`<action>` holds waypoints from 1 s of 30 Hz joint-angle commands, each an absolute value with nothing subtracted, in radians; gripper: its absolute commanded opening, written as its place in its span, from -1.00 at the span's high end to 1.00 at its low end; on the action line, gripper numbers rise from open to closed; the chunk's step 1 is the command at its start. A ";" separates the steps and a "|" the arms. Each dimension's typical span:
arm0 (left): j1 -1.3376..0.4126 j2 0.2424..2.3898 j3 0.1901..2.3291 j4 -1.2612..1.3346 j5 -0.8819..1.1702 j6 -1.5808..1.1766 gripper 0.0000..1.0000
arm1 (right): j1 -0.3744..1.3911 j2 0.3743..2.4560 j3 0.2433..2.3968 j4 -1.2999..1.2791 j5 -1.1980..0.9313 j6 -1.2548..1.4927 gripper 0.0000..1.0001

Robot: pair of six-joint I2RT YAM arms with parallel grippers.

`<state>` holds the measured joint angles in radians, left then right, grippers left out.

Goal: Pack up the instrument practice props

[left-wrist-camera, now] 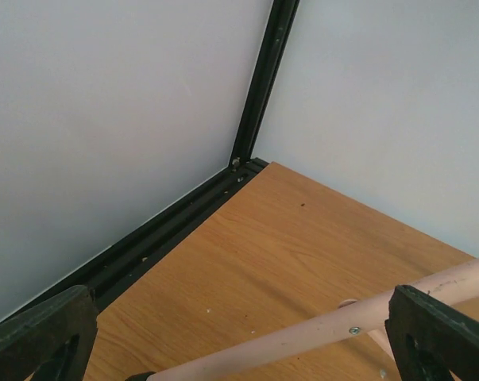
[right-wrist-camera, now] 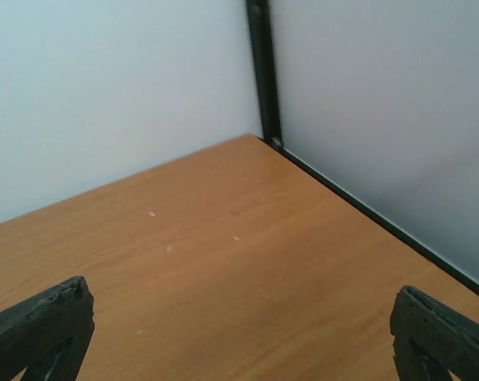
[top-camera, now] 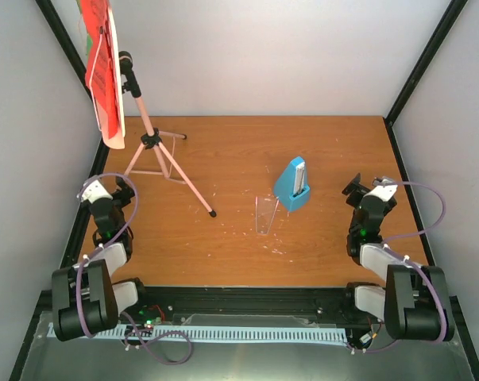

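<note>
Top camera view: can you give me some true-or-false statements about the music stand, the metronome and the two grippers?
The music stand stands upright on its tripod. True.
The right gripper holds the blue metronome. False: the metronome stands on the table; that gripper is open and empty.
The clear cover lies on the table beside the metronome. True.
The left gripper is shut on a stand leg. False: it is open, and the pink leg is not clamped.
</note>
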<state>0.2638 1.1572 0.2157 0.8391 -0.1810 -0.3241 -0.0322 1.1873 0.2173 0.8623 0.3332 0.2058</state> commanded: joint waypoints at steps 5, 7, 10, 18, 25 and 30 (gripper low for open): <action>0.269 1.029 0.333 0.540 -0.272 -0.468 -0.99 | -0.032 1.037 0.270 0.538 0.479 0.408 -1.00; 0.270 0.939 0.354 0.454 -0.271 -0.515 -0.99 | -0.034 0.977 0.273 0.478 0.517 0.481 -1.00; 0.270 0.778 0.391 0.339 -0.252 -0.551 -0.99 | -0.038 0.899 0.252 0.510 0.422 0.450 -1.00; 0.270 0.680 0.644 0.106 0.110 -0.496 -0.99 | -0.044 0.834 0.313 0.467 0.019 0.379 -1.00; 0.255 0.995 1.007 -0.137 0.800 -0.400 -0.99 | -0.043 0.947 0.404 0.465 -0.437 0.338 -1.00; 0.025 1.044 1.012 -0.180 0.859 -0.214 -0.99 | -0.038 1.040 0.434 0.522 -0.672 0.375 -1.00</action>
